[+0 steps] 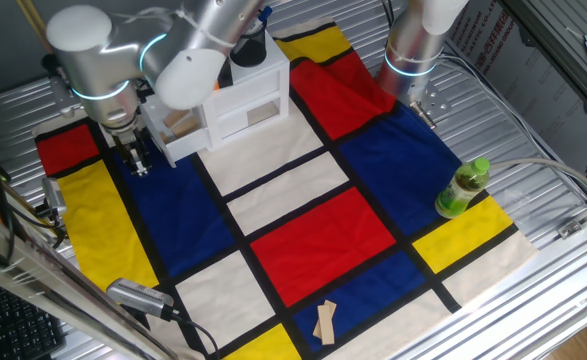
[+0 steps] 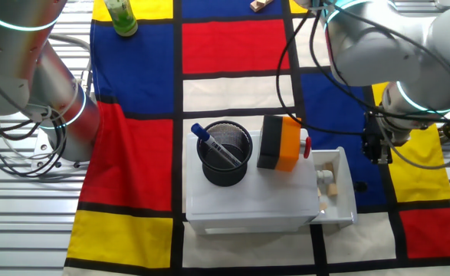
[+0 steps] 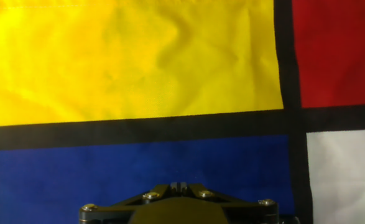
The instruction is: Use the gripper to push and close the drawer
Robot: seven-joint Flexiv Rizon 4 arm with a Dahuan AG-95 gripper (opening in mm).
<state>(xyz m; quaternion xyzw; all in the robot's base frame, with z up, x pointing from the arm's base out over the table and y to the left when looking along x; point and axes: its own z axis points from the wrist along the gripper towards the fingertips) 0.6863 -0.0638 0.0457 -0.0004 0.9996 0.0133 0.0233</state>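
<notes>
The white drawer [image 1: 178, 130] [image 2: 333, 188] sticks out of the side of the white mini cabinet [image 1: 245, 108] [image 2: 247, 205], with tan wooden pieces showing inside it. My small black gripper [image 1: 138, 162] [image 2: 379, 149] hangs low over the blue cloth panel just outside the drawer's open end, a short gap away and not touching it. In the hand view the gripper [image 3: 179, 185] has its two fingertips pressed together with nothing between them, pointing down at blue and yellow cloth. The drawer does not appear in the hand view.
A black mesh cup [image 2: 225, 153] with a blue pen and an orange-black object [image 2: 282, 142] stand on the cabinet. A green bottle [image 1: 463, 188], wooden blocks [image 1: 325, 322] and the second silver arm [image 1: 418, 40] lie elsewhere on the chequered cloth.
</notes>
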